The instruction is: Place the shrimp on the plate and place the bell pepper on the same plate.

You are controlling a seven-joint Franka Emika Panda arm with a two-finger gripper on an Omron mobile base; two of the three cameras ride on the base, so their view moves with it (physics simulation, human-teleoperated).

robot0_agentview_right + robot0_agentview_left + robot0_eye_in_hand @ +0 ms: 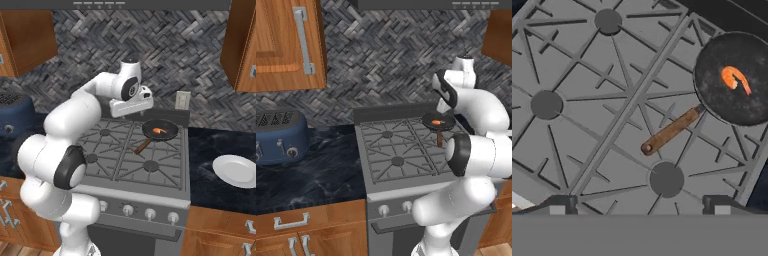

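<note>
- The hand (pixel 131 107), fingers spread wide and holding nothing, hangs above the stove (pixel 135 160), level with its back rail and left of the frying pan (pixel 160 130).
- The white arm rises from the base, bends over the burners and turns the hand downward, so the hand view looks straight onto the grates and the pan (pixel 734 77).
- The plate (pixel 236 171) waits bare on the dark bench (pixel 210 150) to the stove's right, well apart from the pan.
- The pan sits on the rear right burner, its wooden handle (pixel 671 131) pointing toward the stove's middle.
- The shrimp (pixel 734 79) lies inside the pan, untouched; the first step, picking it up, looks not yet begun.
- Next, by this view, the hand must shift over the pan, drop and close on the tiny shrimp.
- The bell pepper cannot be made out.
</note>
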